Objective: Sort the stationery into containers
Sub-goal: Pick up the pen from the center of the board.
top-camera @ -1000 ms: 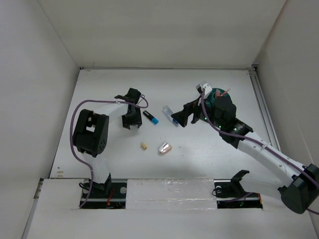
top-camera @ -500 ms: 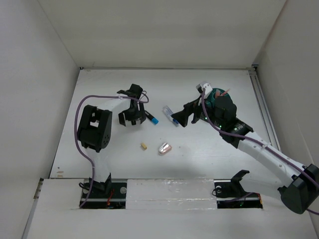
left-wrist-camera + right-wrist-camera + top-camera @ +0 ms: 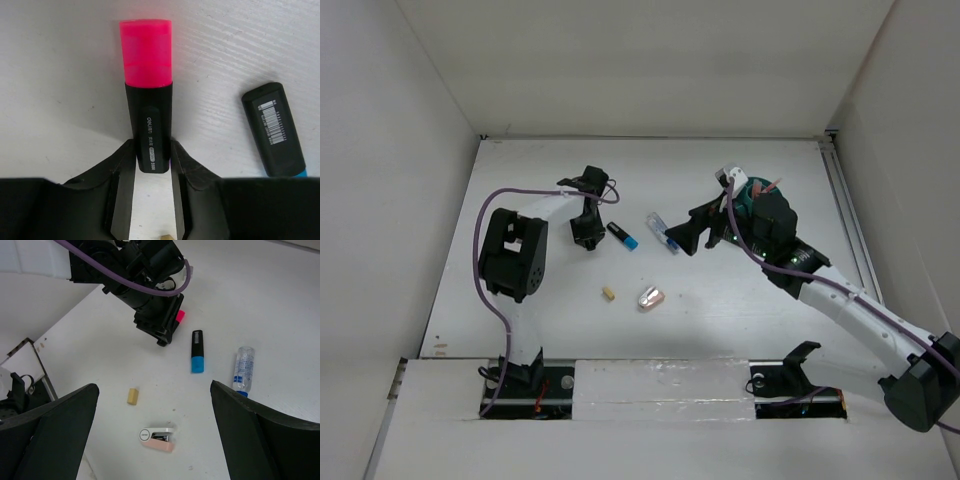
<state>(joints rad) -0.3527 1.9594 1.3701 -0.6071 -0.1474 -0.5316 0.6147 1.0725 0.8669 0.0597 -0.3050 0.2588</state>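
Two arms show from the top. My left gripper (image 3: pixel 587 238) sits just left of the blue-capped marker (image 3: pixel 623 237) on the bench (image 3: pixel 720 310). The clear tube (image 3: pixel 662 233) lies just right of that marker, and my right gripper (image 3: pixel 682 238) hangs by the tube. The teal bowl (image 3: pixel 757 190) is far right of the marker, partly hidden behind the right arm. The tan block (image 3: pixel 608 294) and the silver-pink piece (image 3: pixel 650 298) lie nearer to me than the marker.

From the left wrist, the gripper is clenched on the black body of the pink-capped marker (image 3: pixel 148 100). It lies on the bench just left of the blue-capped marker, not touching it.

From the right wrist, the gripper's fingers (image 3: pixel 50 440) stand wide apart with nothing between them, up high by the clear tube.
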